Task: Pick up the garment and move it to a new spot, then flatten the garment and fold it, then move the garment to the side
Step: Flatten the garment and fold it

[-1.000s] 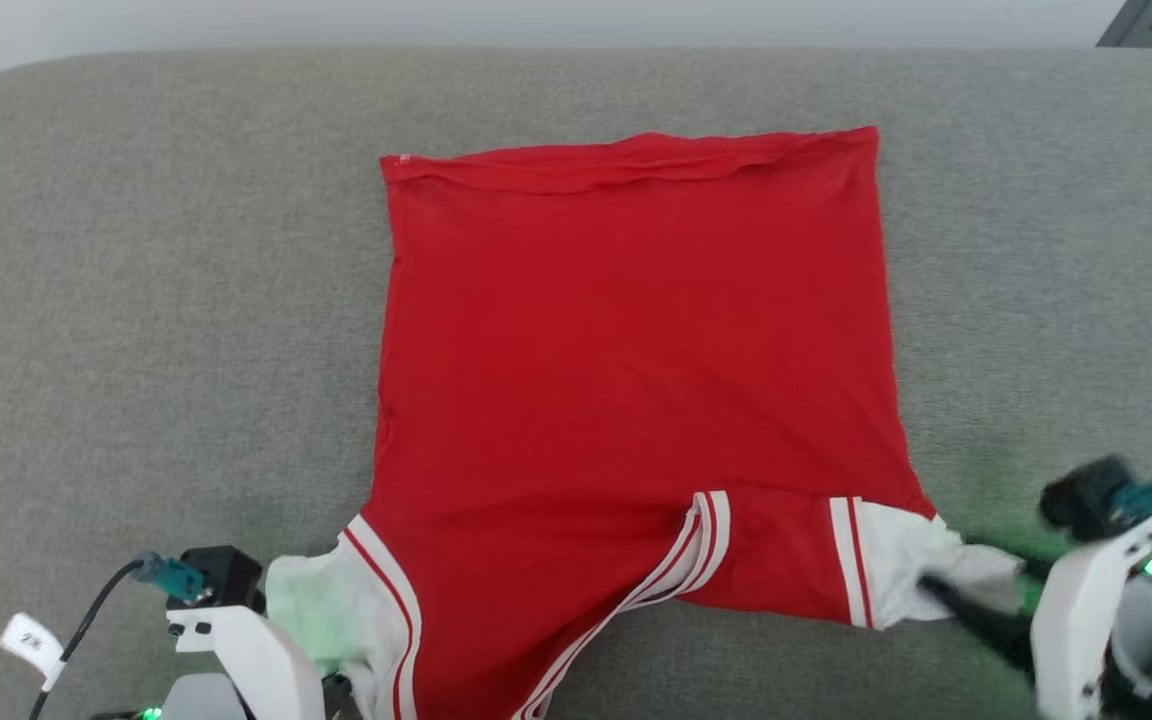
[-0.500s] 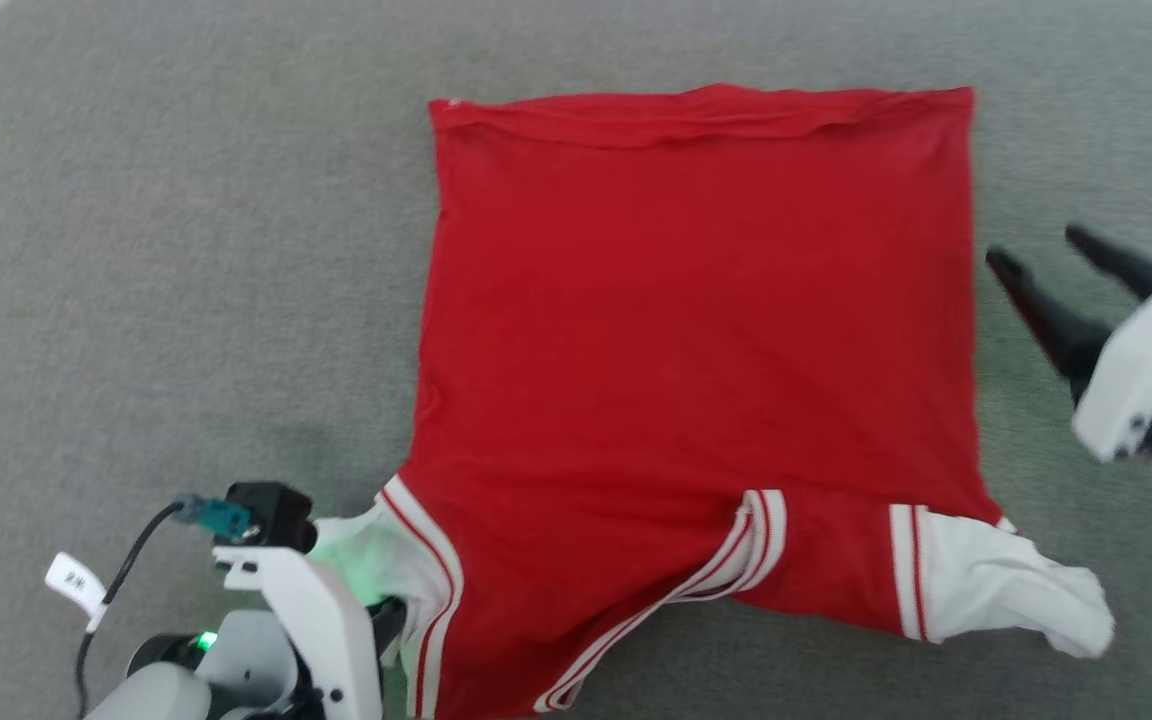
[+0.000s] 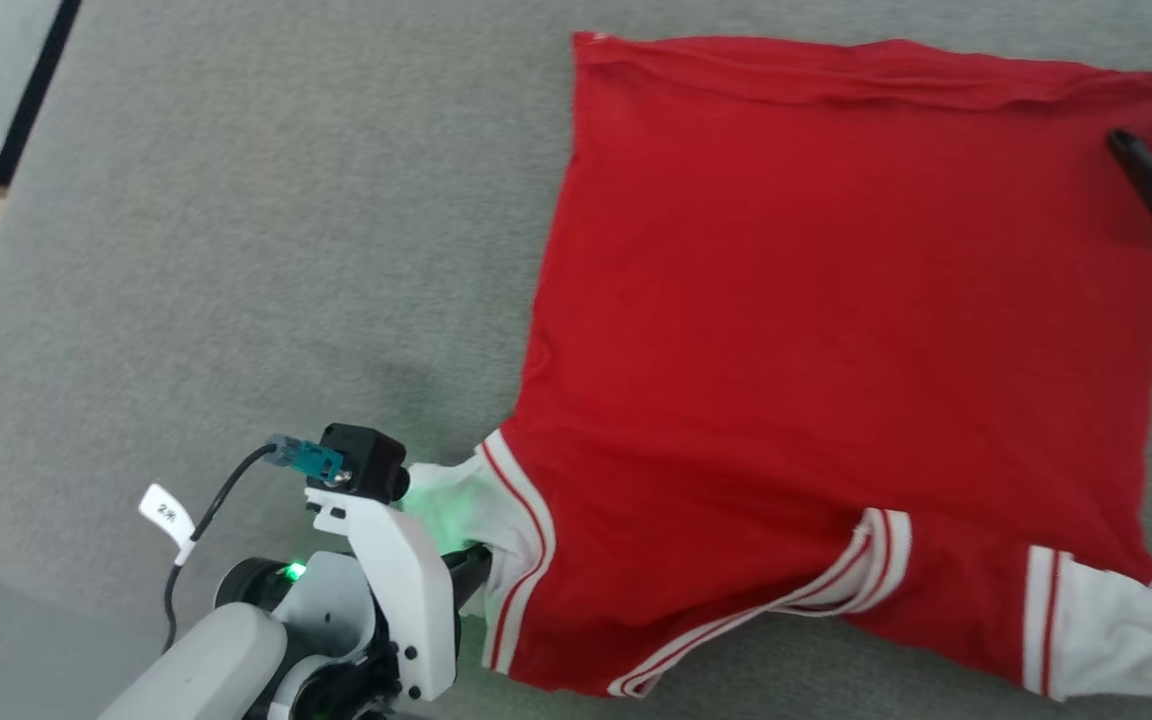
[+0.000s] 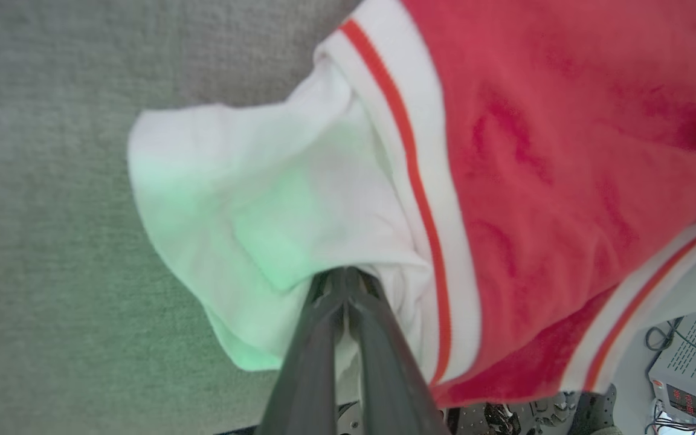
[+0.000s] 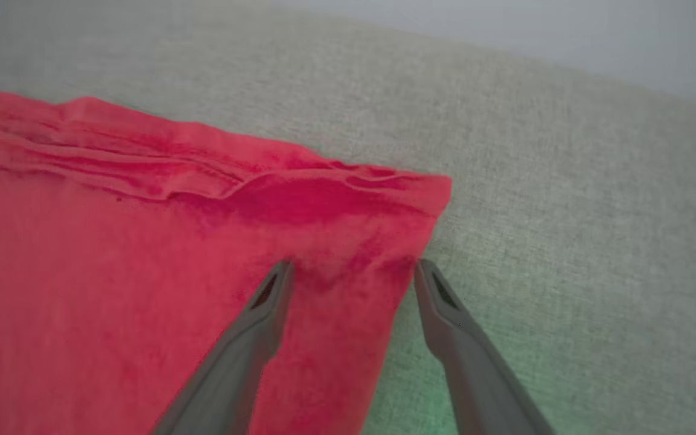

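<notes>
Red cloth first, from the head view: the garment (image 3: pixel 836 300) lies spread flat on the grey padded surface (image 3: pixel 236 250), plain side up, its straight hem at the far edge and its collar and sleeves at the near one. The left gripper (image 3: pixel 471 565) sits at the near left corner with its fingers pressed together on the white sleeve (image 3: pixel 446 500). The other sleeve (image 3: pixel 1116 640) lies loose at the lower right. At the right edge of this view the right gripper (image 3: pixel 1131 160) reaches in over the hem corner.

From the left wrist view, the left gripper (image 4: pixel 342 275) has both fingers closed tight on a bunched fold of the sleeve (image 4: pixel 251 211), beside the garment (image 4: pixel 535 151).

From the right wrist view, the right gripper (image 5: pixel 354 266) has its fingers spread wide. One is over the garment (image 5: pixel 112 272), the other over the surface (image 5: pixel 565 211) just beside the cloth's edge. I cannot tell whether they touch.
</notes>
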Controlling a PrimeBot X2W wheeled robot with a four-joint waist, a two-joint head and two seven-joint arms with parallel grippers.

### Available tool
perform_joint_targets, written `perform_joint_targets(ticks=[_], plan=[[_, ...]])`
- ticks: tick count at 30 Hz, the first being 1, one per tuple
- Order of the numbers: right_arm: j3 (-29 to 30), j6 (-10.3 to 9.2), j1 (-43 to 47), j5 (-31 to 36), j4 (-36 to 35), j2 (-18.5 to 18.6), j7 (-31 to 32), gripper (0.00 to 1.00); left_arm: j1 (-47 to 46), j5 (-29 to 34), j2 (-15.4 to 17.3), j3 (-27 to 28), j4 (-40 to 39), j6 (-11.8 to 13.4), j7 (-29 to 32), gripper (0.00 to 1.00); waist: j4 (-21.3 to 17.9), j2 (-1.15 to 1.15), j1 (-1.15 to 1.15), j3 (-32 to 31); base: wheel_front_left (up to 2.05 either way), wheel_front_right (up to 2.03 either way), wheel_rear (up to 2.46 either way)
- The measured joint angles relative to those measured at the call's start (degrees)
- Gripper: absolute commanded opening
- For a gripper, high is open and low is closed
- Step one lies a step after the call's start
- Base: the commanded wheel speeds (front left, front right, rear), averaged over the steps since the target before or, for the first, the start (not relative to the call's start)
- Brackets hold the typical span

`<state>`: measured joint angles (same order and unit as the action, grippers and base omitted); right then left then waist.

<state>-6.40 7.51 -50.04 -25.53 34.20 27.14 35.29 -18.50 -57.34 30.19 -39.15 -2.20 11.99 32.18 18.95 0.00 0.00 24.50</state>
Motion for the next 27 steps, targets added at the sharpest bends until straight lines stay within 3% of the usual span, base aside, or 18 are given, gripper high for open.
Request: perform_joint_targets(ticks=[9,10,11,17,24,27], plan=[[2.69,-0.01,-7.71,2.97,14.52,-1.38,8.17,1.0,-1.13,-0.26,-1.94,-0.64,3.0,-2.07,-0.69,0.0,3.7,0.0,0.0,1.41,0.0,0.0,0.0],[2.32,-0.02,-8.14,3.22,14.96,-1.46,8.61,0.38,-1.15,-0.3,-2.04,-0.63,3.35,-2.25,-0.71,0.0,3.71,0.0,0.0,1.34,0.0,0.0,0.0],[1.97,-0.02,-8.24,3.32,15.27,-1.52,8.58,0.0,-1.18,-0.3,-2.1,-0.59,3.66,-2.43,-0.8,0.0,3.63,0.0,0.0,1.21,0.0,0.0,0.0],[-2.8,-0.02,-7.39,1.18,13.12,-2.54,6.51,0.0,-1.11,-0.97,-1.29,0.31,5.01,-2.66,-1.44,0.0,1.49,0.0,0.0,0.02,0.0,0.0,0.0],[-10.56,-0.01,-2.15,-6.13,2.37,-1.07,7.31,0.0,-0.06,-1.64,1.53,2.3,5.16,-1.89,-1.94,0.0,-2.57,0.0,0.0,-2.1,0.0,0.0,0.0],[-12.91,0.0,1.52,-9.5,-4.86,1.33,8.81,0.0,0.41,-1.75,3.1,3.32,4.77,-0.98,-2.02,0.0,-5.05,0.0,0.0,-3.24,0.0,0.0,0.0]])
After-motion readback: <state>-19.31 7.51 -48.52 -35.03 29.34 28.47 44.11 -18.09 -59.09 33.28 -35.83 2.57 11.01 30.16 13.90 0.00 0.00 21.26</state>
